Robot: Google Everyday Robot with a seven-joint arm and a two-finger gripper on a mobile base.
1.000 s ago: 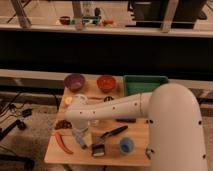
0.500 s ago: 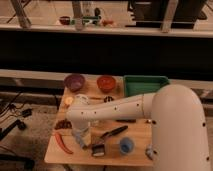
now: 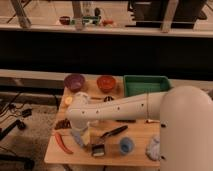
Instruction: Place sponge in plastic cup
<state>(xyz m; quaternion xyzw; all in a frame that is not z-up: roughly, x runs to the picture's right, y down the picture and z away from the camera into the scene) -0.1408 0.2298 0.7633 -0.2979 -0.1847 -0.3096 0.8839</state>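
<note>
Hand [image 3: 82, 136] newly clamped on sponge [image 3: 77, 139] near front-left corner of bench [image 3: 140, 133]; grasp apparently made, carry to plastic cup [image 3: 126, 145] next.

My wooden table [image 3: 75, 156] carries a purple bowl [image 3: 74, 81], a red bowl [image 3: 106, 83] and a green tray [image 3: 146, 85] along the back. A red pepper [image 3: 62, 143], a dark block [image 3: 98, 150], the plastic cup [image 3: 126, 145] and a pale cloth [image 3: 154, 147] lie in front. My gripper [image 3: 82, 134] hangs low, front-left.
</note>
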